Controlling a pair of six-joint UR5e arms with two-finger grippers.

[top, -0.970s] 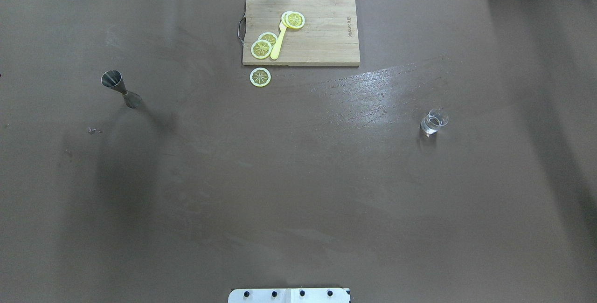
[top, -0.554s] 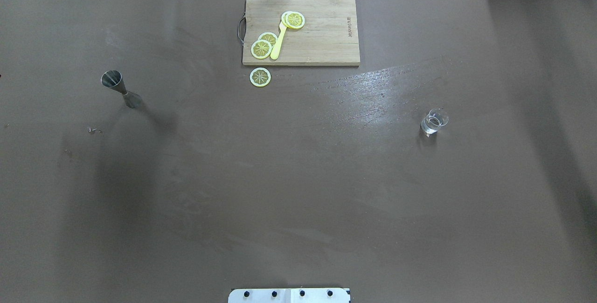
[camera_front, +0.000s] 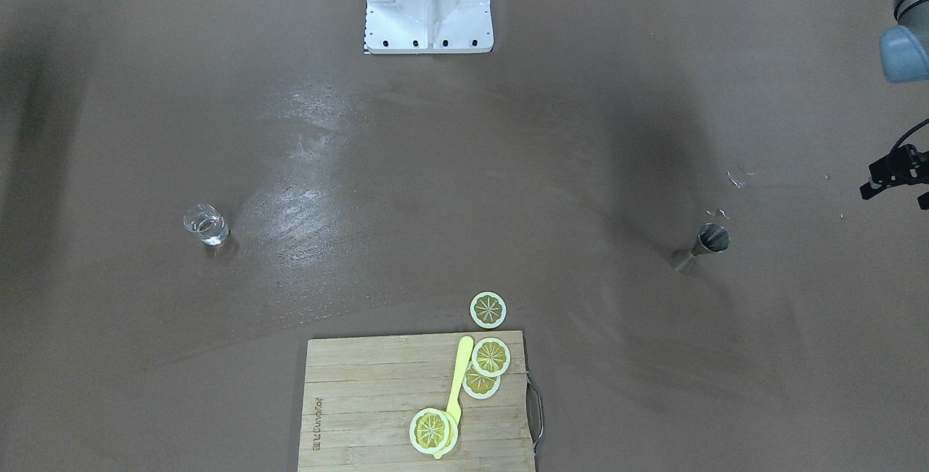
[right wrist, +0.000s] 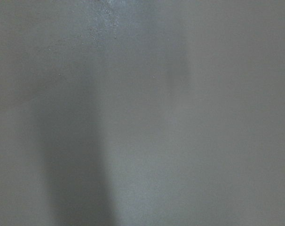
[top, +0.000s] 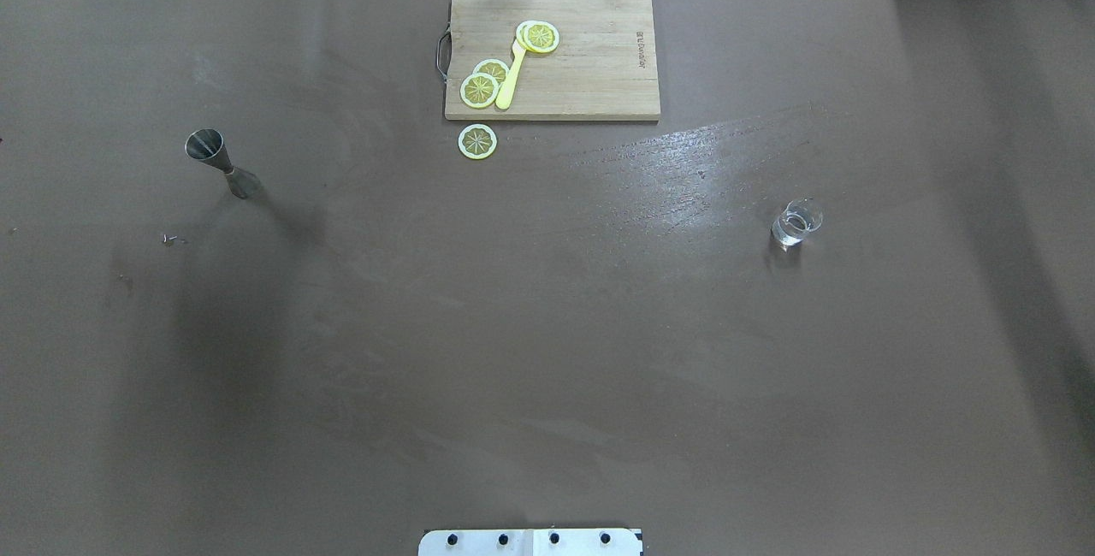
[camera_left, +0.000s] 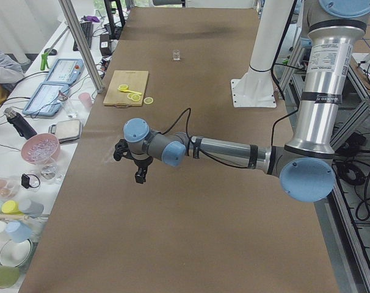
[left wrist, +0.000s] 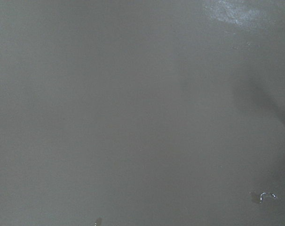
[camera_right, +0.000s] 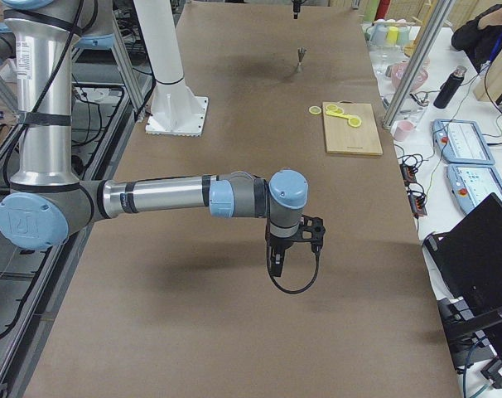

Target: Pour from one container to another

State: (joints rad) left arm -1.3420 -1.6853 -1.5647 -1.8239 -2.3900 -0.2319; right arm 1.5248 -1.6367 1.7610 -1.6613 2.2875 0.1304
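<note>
The clear glass tumbler stands upright on the right half of the brown table, with a little clear liquid in it; it also shows as the tumbler. The steel jigger stands upright far to the left, and shows as the jigger too. Neither arm enters the overhead view. My left gripper hangs over the table's left end, away from the jigger. My right gripper hangs over the right end, away from the tumbler. Both are open. Both wrist views show only bare table.
A wooden cutting board lies at the far middle with lemon slices and a yellow knife; one lemon slice lies just off its near edge. Small bits of debris lie near the jigger. The robot's white base stands at the near edge.
</note>
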